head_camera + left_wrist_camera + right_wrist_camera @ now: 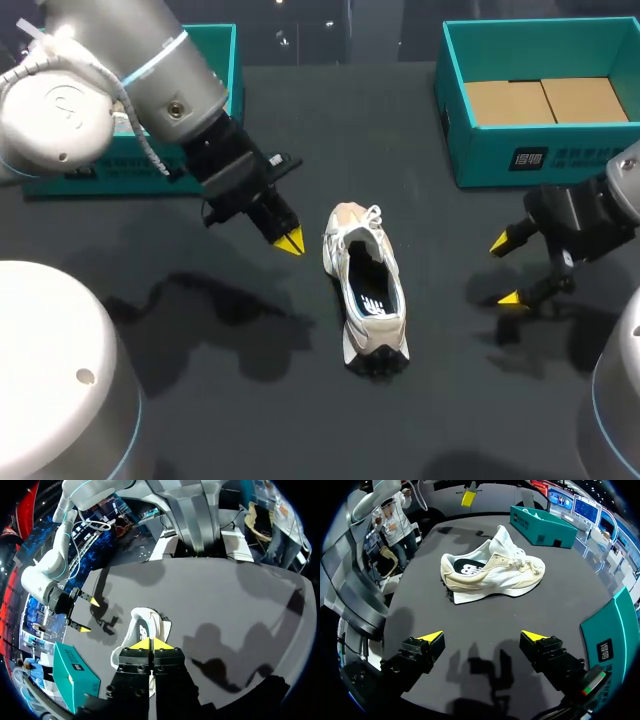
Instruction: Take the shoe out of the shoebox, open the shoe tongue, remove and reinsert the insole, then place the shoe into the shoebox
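My left hand, clenched empty, hangs nearer the shoe, its toe pointing away from me, than my spread right hand.

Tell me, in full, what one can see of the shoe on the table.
The shoe is a white and cream sneaker with white laces and a dark treaded sole. Its opening shows a dark insole with a white mark. It stands upright on its sole on the dark table, toe away from the robot, heel towards it, between the left gripper and the right gripper. Only the table touches it.
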{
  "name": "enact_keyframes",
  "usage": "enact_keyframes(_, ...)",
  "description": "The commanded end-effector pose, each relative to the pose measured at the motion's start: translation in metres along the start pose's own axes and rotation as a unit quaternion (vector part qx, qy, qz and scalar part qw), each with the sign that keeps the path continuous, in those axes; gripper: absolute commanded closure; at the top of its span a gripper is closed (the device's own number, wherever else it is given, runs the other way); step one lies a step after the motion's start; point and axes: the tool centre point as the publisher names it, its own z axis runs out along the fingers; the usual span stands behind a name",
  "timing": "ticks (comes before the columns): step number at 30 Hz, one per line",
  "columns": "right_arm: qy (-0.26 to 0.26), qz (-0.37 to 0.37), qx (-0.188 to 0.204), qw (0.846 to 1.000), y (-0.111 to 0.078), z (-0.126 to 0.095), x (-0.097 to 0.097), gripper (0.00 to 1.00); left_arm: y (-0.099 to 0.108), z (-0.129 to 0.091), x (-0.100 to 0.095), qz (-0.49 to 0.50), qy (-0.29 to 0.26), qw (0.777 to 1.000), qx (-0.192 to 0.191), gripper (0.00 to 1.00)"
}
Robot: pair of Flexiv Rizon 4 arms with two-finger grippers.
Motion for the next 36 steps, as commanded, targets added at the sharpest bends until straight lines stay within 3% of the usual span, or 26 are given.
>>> enact_keyframes(1,-0.004,0.008,0.003,1.0,-0.014,-0.019,0.009,0.0,0.008,0.028,-0.023,0.017,0.048,0.999,0.007,1.0)
enact_keyframes(5,0.004,0.015,0.006,1.0,-0.024,-0.026,0.007,0.0,0.006,0.046,-0.031,0.043,0.075,0.996,-0.001,1.0)
enact_keyframes(12,0.004,0.015,0.006,1.0,-0.024,-0.026,0.007,0.0,0.005,0.083,-0.048,0.08,0.135,0.987,-0.03,1.0)
enact_keyframes(15,0.004,0.015,0.006,1.0,-0.024,-0.026,0.007,0.0,0.007,0.094,-0.053,0.082,0.154,0.984,-0.029,1.0)
enact_keyframes(16,0.004,0.015,0.006,1.0,-0.024,-0.026,0.007,0.0,0.007,0.094,-0.056,0.085,0.167,0.982,-0.003,1.0)
enact_keyframes(24,0.004,0.015,0.006,1.0,-0.024,-0.026,0.007,0.0,0.007,0.094,-0.056,0.085,0.167,0.982,-0.003,1.0)
enact_keyframes(29,0.004,0.015,0.006,1.0,-0.024,-0.026,0.007,0.0,0.015,0.12,-0.049,0.085,0.197,0.977,-0.011,1.0)
enact_keyframes(36,0.004,0.015,0.006,1.0,-0.024,-0.026,0.007,0.0,0.028,0.14,-0.036,0.091,0.233,0.968,-0.025,1.0)
